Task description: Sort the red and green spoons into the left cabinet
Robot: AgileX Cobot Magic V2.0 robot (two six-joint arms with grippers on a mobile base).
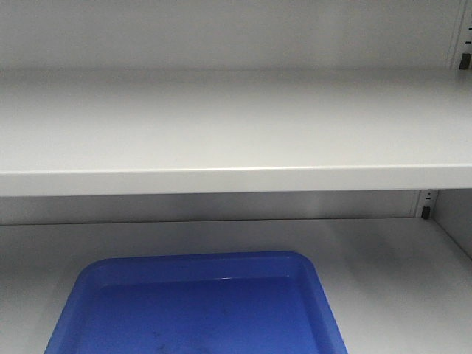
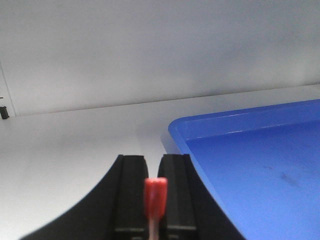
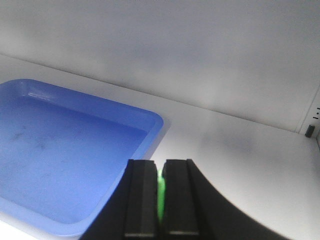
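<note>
Our left claw (image 2: 153, 162) is drawn narrow. Its two black jaws pinch the red spoon (image 2: 155, 197), and a rounded red end stands up in the gap between them. We cannot tell which end of the spoon that is. Ahead of and below this claw lies the pale lower shelf (image 2: 75, 145) of the cabinet (image 2: 150, 50).

Just to the claw's right sits the blue tray (image 2: 225, 119), flat on that shelf, with its corner near the right jaw. In the front view the tray lies beneath the upper shelf (image 1: 221, 125).

From our right claw (image 3: 159, 164) the same tray lies to the left. These jaws are also nearly closed and grip the green spoon (image 3: 160, 195), of which only a thin green sliver shows between them. Right of this claw runs bare shelf, and far to the right a slotted upright (image 3: 311, 131) stands at the back corner.
</note>
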